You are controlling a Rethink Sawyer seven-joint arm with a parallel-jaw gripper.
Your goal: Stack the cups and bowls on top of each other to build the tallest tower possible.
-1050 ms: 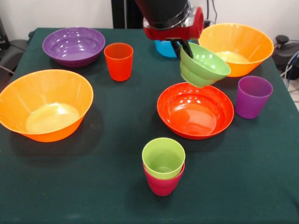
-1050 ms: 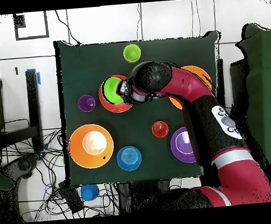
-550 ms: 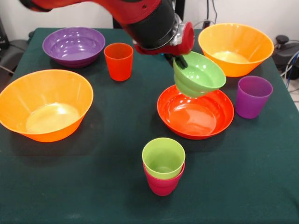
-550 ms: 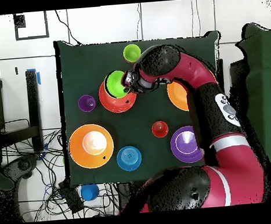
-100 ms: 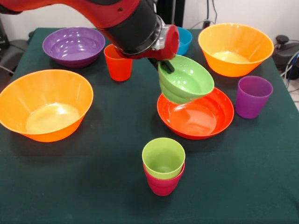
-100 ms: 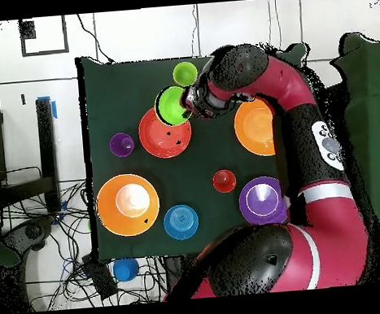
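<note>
Gripper [image 5: 164,65] clamped on the rim of the small lime green plastic bowl [image 5: 186,79], which hangs tilted in the air, mouth turned toward the camera in the front view. We take the glossy red-orange plastic bowl [image 5: 196,112] as landmark: the held bowl sits above its near-left rim, clear of it. From overhead the lime green bowl [image 6: 172,105] overlaps the red-orange bowl's [image 6: 164,134] edge on the side toward the stacked cups.

We note the lime green tumbler nested in the crimson tumbler [image 5: 163,169], standing upright in front of the red-orange bowl, well apart from the gripper. Purple tumbler [image 5: 252,96] just right of the landmark; orange-red tumbler [image 5: 118,62] behind and left of it. Two large orange bowls, one far left [image 5: 45,104], one behind right [image 5: 235,48]. Purple bowl [image 5: 74,45] far back left; small blue bowl [image 5: 183,39] behind, partly hidden by the arm.
</note>
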